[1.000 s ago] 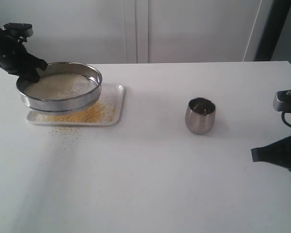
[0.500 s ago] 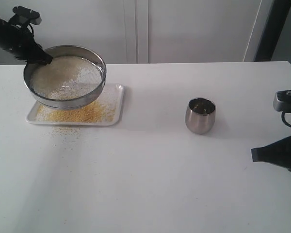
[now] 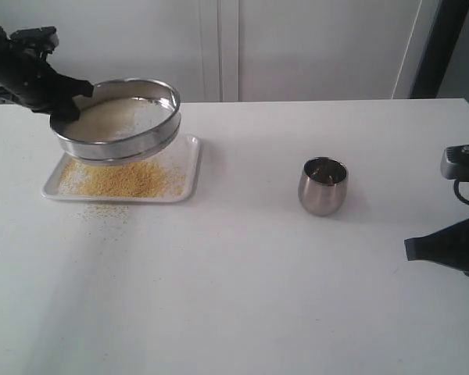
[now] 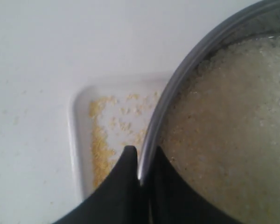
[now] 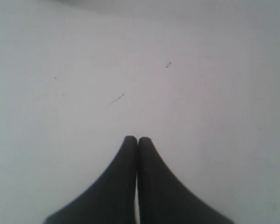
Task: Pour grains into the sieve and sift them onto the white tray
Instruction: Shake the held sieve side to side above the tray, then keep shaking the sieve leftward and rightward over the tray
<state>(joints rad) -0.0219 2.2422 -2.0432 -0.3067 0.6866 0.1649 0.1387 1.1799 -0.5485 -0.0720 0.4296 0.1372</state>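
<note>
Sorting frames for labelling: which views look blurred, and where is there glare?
Exterior view: even light, soft focus, bright sheen on the sieve, faint shadow by the cup. Left wrist view: sieve and grains blurred close up. Right wrist view: right gripper soft, table washed out.

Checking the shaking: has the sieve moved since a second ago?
Yes. The sieve has shifted rightward and up in the exterior view against the white tray, exposing more grains.

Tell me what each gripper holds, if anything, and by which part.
The left gripper pinches the sieve by its rim, one finger inside and one outside, holding it above the tray. The right gripper is shut on nothing.
</note>
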